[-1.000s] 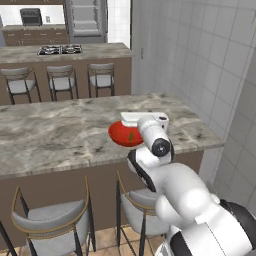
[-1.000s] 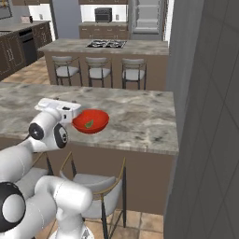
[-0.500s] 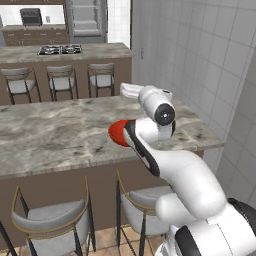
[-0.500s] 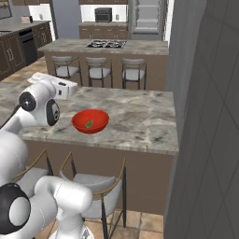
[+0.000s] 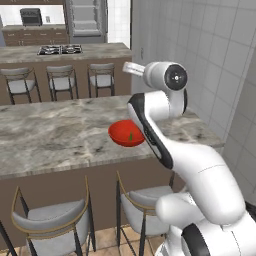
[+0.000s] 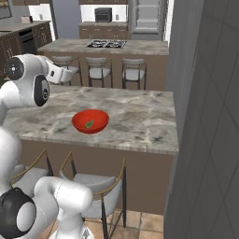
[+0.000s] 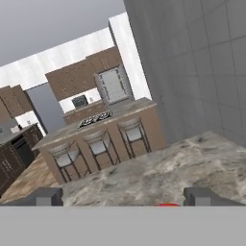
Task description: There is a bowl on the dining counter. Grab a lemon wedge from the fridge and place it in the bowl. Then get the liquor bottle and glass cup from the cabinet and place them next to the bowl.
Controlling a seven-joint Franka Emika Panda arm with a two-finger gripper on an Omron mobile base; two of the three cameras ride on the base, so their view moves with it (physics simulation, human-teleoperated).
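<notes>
gripper: my gripper [image 7: 123, 198] is raised above the dining counter, pointing out roughly level across the kitchen. In the right base view [image 6: 70, 74] it sits just past my wrist, up and left of the bowl.
jaws: fully spread, nothing held between them. Both tips sit far apart at the bottom of the hand view, with only counter and a red sliver of the bowl's rim between.
bowl: the red bowl [image 6: 90, 121] is below me and slightly behind my fingertips, resting on the counter. Not touching it. From the left base view the bowl [image 5: 122, 133] is partly hidden by my forearm. In the hand view just a red sliver [image 7: 167, 204] of its rim shows at the bottom edge.
lemon wedge: the lemon wedge [image 6: 89, 124] lies inside the bowl, small green-yellow sliver on the bowl floor. Also seen at [image 5: 131, 135].
dining counter: the dining counter [image 6: 140, 116] runs under me and ahead, marble top, stools [image 5: 55, 225] tucked along its near side.
fridge: the fridge [image 7: 114, 86] is far ahead of my fingers, past the second counter with the gas hob [image 7: 95, 118]. Doors look open.
cabinet/bottle/cup: can't pick out the bottle or cup from here.
</notes>
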